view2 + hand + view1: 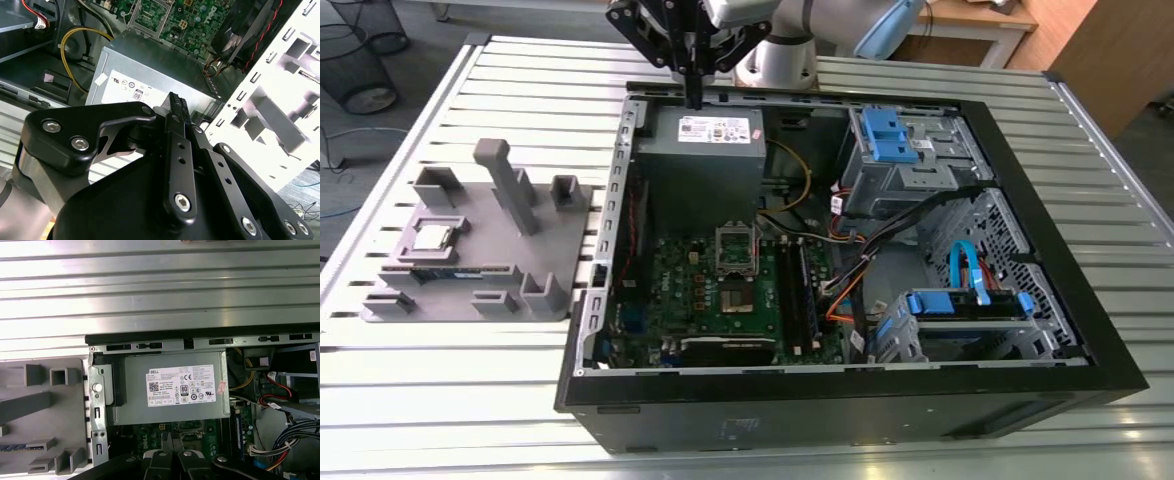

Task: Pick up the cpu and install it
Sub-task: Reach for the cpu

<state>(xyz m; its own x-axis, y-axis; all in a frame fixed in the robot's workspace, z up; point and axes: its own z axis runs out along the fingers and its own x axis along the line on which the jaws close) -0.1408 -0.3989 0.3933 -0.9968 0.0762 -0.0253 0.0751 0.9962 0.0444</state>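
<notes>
Silvery-grey and flat, the cpu (pixel 431 237) sits in a recess of the grey holder tray (pixel 554 250) on the bench (pixel 454 400). It is outside the computer case (pixel 854 390) and well apart from the power supply (pixel 700 150), toward the exterior view's left. The tool (pixel 695 98) hangs just above the power supply's far edge, seemingly closed on nothing. I judge the pick-up not yet begun; it calls for spread jaws squarely over the cpu.
</notes>
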